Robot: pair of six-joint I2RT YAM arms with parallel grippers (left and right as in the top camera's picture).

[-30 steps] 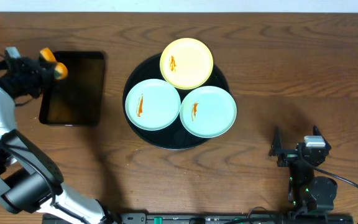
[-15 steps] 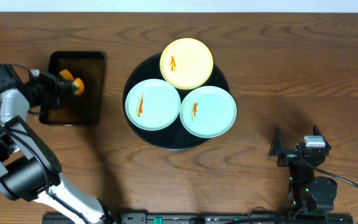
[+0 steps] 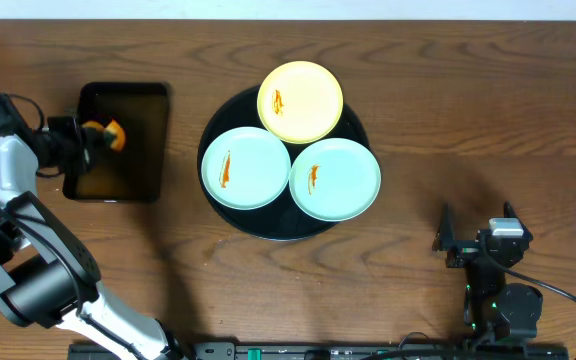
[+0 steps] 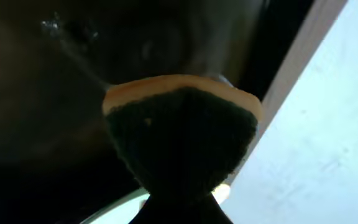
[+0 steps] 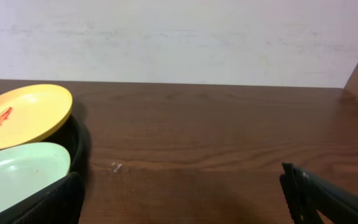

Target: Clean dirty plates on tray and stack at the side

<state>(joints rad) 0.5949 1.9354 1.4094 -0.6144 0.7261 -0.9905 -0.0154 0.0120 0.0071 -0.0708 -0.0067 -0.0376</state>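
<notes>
Three plates lie on the round black tray [image 3: 215, 209]: a pale yellow plate [image 3: 300, 101] at the back, and two mint-blue plates [image 3: 246, 167] [image 3: 335, 179] in front of it. Each has an orange-brown smear. My left gripper [image 3: 94, 136] is shut on an orange sponge [image 3: 112, 133] over the rectangular black tray [image 3: 133, 160], left of the plates. In the left wrist view the sponge [image 4: 182, 127] shows its dark scouring face. My right gripper [image 3: 476, 228] stands open at the front right, away from the plates. In the right wrist view the yellow plate [image 5: 23, 115] and a mint-blue plate [image 5: 17, 174] lie to the left.
Bare wooden table [image 3: 468, 110] stretches to the right of the round tray. A pale wall [image 5: 179, 37] rises behind the table's far edge. The right arm's base [image 3: 503, 310] sits at the front right corner.
My left gripper has carried the sponge from the rectangular tray's back left corner toward the front and over that tray. The plates and the right arm have not moved.
</notes>
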